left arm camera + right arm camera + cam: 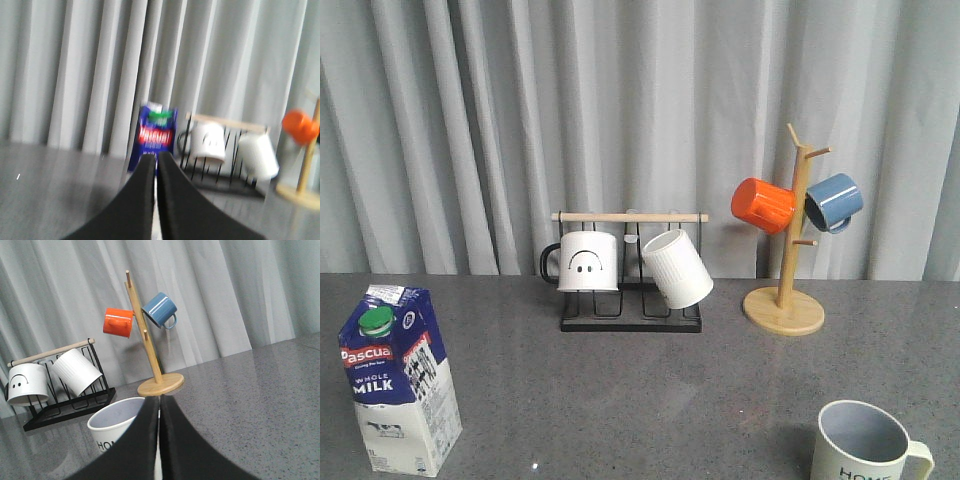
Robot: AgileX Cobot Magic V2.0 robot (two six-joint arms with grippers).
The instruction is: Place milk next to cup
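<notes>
milk [398, 385] stands upright on my grey table [620, 400], straight ahead of my left pincer [155, 161], whose fingers are pressed together on nothing; that view is blurred. my right pincer [159, 402] is likewise closed and empty, its tips just in front of the cup [115, 427], whether touching i cannot tell. beyond the cup i see the wooden mug tree [152, 357]; the black rack [630, 275] sits beyond and between both pincers. carton and cup are well apart.

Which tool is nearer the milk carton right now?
Left. Its shut tool points at the milk carton, not touching. The right tool, also shut, is over by the cream mug across the table.
</notes>
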